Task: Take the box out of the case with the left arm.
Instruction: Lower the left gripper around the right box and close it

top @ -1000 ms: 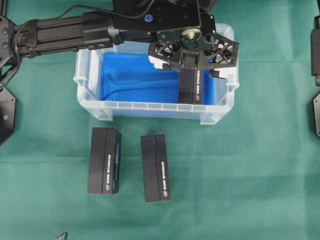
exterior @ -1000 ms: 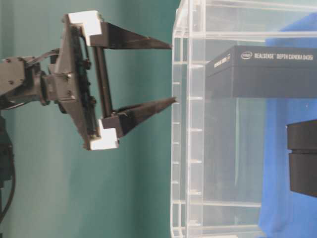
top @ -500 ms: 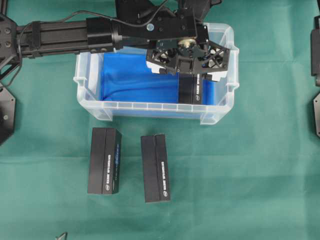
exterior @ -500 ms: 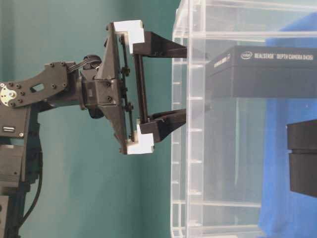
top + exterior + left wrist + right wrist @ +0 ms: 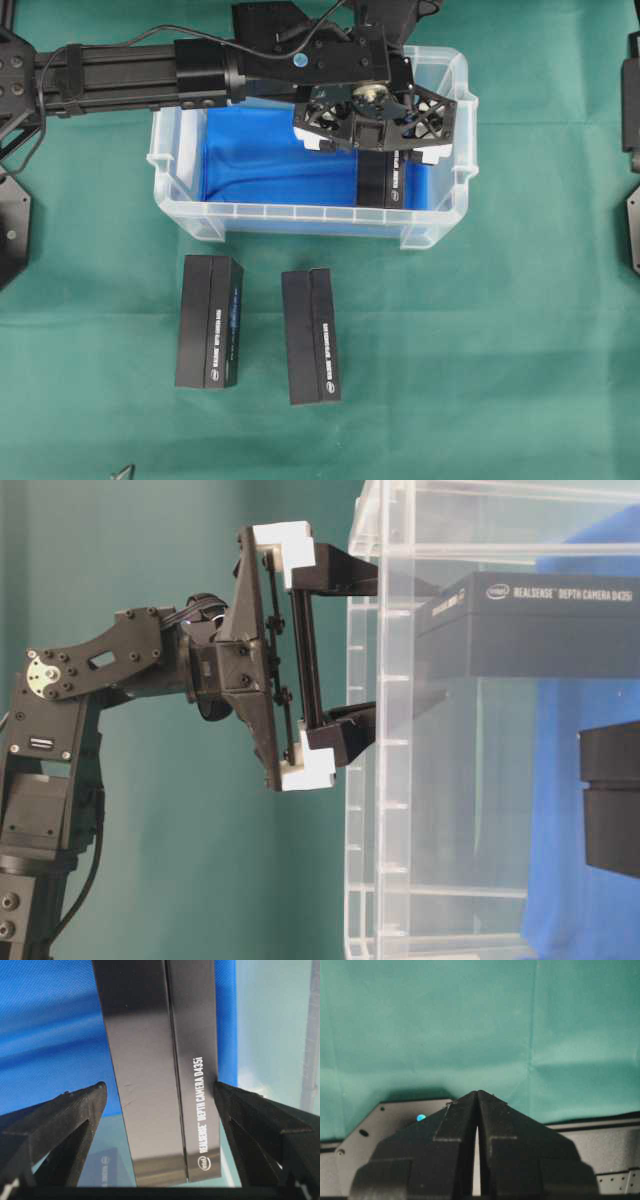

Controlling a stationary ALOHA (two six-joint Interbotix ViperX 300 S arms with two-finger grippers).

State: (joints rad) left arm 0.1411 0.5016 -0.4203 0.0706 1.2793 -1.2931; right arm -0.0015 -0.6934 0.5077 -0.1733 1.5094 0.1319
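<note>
The case (image 5: 300, 213) is a clear plastic tub with a blue lining (image 5: 270, 160), standing at the back of the green cloth. A black box (image 5: 386, 182) labelled as a depth camera lies along its right end. My left gripper (image 5: 375, 140) is open and reaches down into the case over the box's far end. In the left wrist view the box (image 5: 150, 1060) lies between the fingers of the left gripper (image 5: 160, 1087). The right finger is at its edge and the left finger stands clear of it. My right gripper (image 5: 477, 1092) is shut on nothing, over bare cloth.
Two more black boxes (image 5: 209, 320) (image 5: 310, 335) lie side by side on the cloth in front of the case. Parts of the right arm (image 5: 632, 100) stand at the right edge. From table level the case wall (image 5: 380, 780) stands beside the left gripper (image 5: 435, 640).
The left gripper has come down past the case rim and shifted slightly left, so its open fingers now flank the box. The boxes have not moved.
</note>
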